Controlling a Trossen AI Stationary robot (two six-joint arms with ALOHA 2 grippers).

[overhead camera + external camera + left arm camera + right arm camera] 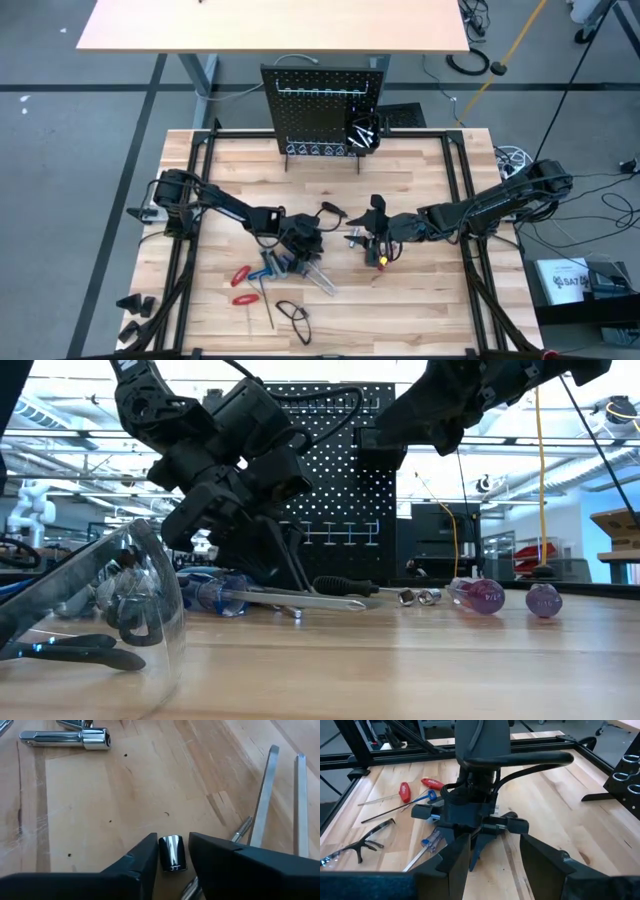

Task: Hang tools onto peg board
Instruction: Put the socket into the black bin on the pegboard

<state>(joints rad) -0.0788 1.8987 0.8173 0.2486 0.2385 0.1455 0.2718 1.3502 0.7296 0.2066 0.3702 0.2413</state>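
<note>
on pale wood, left hand [172, 857] fingers narrowly flank a shiny chrome socket [172, 853], not gripping.

Peg board [322, 108] upright at far edge of table [430, 290], centre. Tools [262, 283] lie near-left of centre; safety glasses [293, 318] nearer still. Left gripper [303, 247] over tools w/ socket [172, 853] btwn its fingers; right gripper [376, 238] just right of it.

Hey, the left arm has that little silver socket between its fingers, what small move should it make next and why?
Probably finish closing the left tool on the silver socket, then lift. In the left wrist view the socket sits upright between the fingers with thin gaps on both sides, so it does not look clamped yet. The right tool waits nearby.
</note>
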